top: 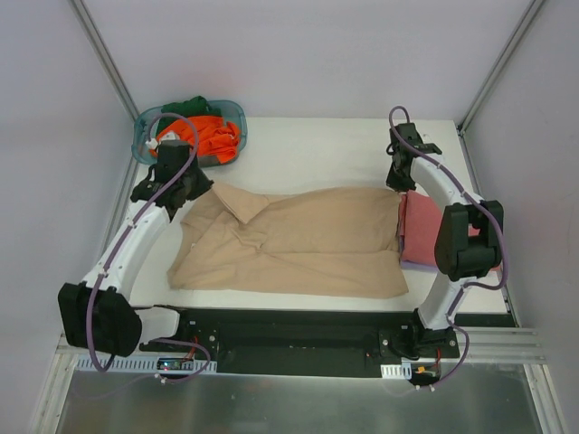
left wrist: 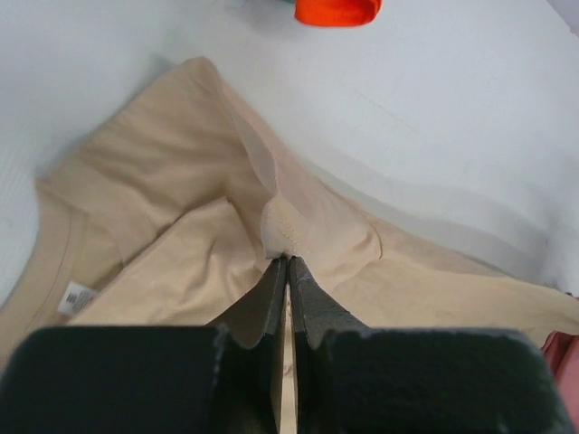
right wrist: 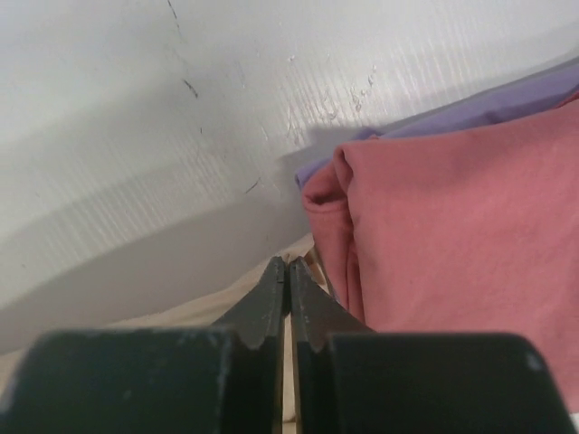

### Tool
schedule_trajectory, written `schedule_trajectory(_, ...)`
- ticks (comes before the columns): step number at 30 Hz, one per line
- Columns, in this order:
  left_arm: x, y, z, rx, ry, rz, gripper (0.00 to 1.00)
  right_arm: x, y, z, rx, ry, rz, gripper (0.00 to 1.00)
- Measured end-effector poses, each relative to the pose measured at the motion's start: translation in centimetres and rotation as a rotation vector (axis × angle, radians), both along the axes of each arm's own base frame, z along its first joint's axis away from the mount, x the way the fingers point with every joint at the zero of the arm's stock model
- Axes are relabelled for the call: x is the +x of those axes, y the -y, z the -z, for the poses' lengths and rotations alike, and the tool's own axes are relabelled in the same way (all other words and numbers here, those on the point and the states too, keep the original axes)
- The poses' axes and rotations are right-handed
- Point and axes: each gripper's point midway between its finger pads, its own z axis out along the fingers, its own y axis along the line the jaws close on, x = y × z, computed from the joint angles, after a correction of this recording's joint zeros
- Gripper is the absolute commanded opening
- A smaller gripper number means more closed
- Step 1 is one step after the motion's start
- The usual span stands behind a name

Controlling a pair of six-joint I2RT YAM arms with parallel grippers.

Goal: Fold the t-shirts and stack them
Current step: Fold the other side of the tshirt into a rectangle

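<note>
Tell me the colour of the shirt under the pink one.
The shirt is lavender; best in right wrist view.

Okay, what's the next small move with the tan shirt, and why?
Probably lift both a little to start folding nearward: the left hand and right hand each pinch the far edge of the tan shirt, which lies spread out.

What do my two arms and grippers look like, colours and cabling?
The left arm and right arm are white curved links with black joint housings, a purple cable along each. The left gripper and right gripper have matte black wedge-shaped fingers.
</note>
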Motion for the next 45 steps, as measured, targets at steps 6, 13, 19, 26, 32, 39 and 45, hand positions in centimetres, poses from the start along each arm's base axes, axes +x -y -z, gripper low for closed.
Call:
schedule_trajectory(6,-3.8,-0.4,0.4,-0.035,-0.002,-0.022,0.00,-1.4,-0.2,-0.5,0.015,0.002,-0.051,0.01)
schedule_trajectory(13,-8.1,-0.7,1.1,-0.071,-0.017,-0.032,0.00,-1.7,-0.2,-0.3,0.006,-0.007,-0.084,0.01)
schedule_trajectory(19,-11.0,-0.6,2.2,-0.096,-0.052,-0.016,0.00,-3.5,0.1,0.1,-0.002,-0.022,-0.105,0.01)
schedule_trajectory(26,-14.1,-0.3,4.2,-0.114,-0.144,0.011,0.00,-5.0,0.1,0.1,0.003,-0.023,-0.129,0.01)
schedule_trajectory(32,-15.4,-0.5,4.2,-0.114,-0.155,0.013,0.00,-5.7,0.2,0.9,-0.006,-0.044,-0.144,0.02)
schedule_trajectory(39,-16.3,-0.7,6.3,-0.098,-0.234,0.004,0.00,-6.8,0.5,1.8,-0.023,-0.071,-0.164,0.07)
schedule_trajectory(45,-16.3,-1.6,7.2,-0.051,-0.261,-0.028,0.00,-8.5,0.6,2.5,-0.030,-0.088,-0.180,0.15)
